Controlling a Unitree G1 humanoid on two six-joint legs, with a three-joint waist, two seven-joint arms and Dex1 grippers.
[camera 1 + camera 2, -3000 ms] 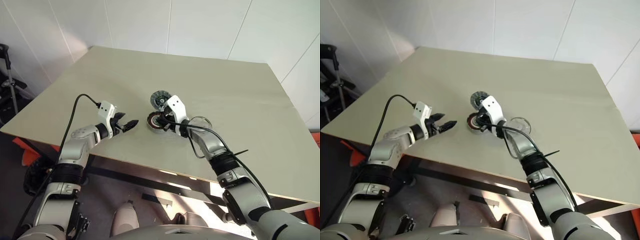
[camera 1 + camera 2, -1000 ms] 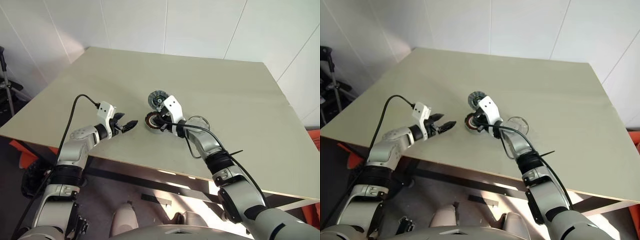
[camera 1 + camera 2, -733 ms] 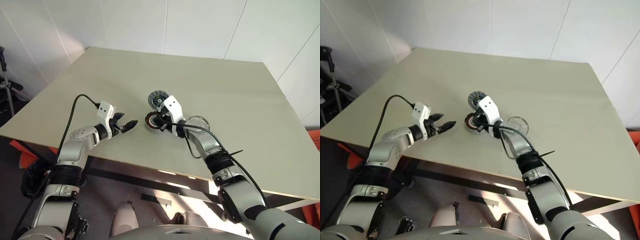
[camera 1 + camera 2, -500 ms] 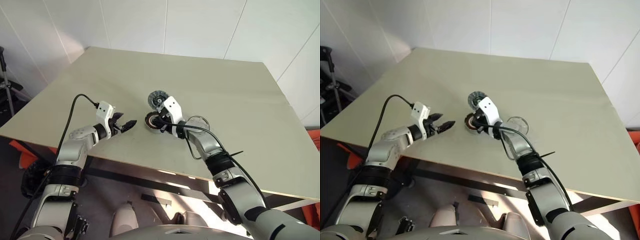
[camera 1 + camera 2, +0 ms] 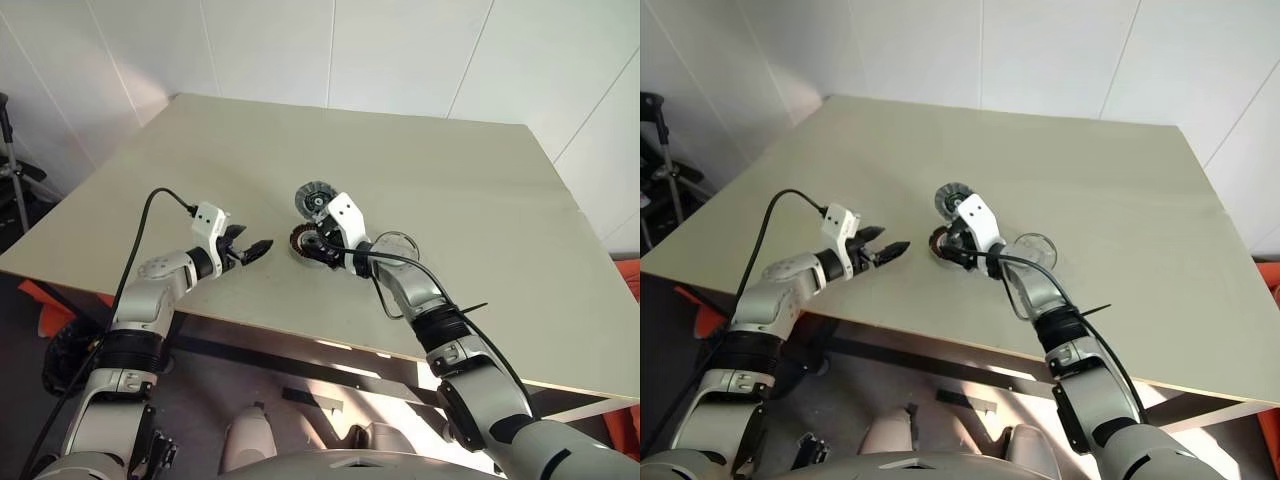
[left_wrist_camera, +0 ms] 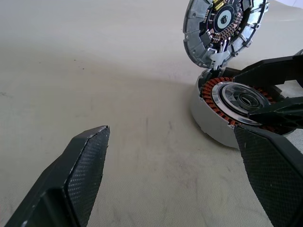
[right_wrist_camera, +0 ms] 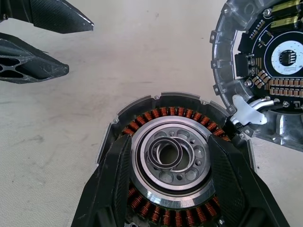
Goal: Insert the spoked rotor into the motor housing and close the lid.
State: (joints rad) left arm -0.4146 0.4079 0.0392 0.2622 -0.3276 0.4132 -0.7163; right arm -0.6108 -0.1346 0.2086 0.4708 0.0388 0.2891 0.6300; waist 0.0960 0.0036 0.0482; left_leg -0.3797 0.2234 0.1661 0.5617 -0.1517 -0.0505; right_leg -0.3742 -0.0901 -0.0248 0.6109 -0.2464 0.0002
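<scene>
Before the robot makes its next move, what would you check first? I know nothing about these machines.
1. Left gripper open, apart from the parts: ok.
2. Motor housing upright on the table, mouth up: ok.
3. Spoked rotor inside the housing: ok; it sits within the copper windings.
4. Right gripper clear of the housing: not ok; it sits over the mouth.
5. Right gripper holding anything: cannot tell.
6. Lid standing open beside the housing, joined to it by wires: ok.

head views look down over the table [image 5: 480, 200]; both wrist views sit close, sharing the motor housing [image 7: 170, 161].
</scene>
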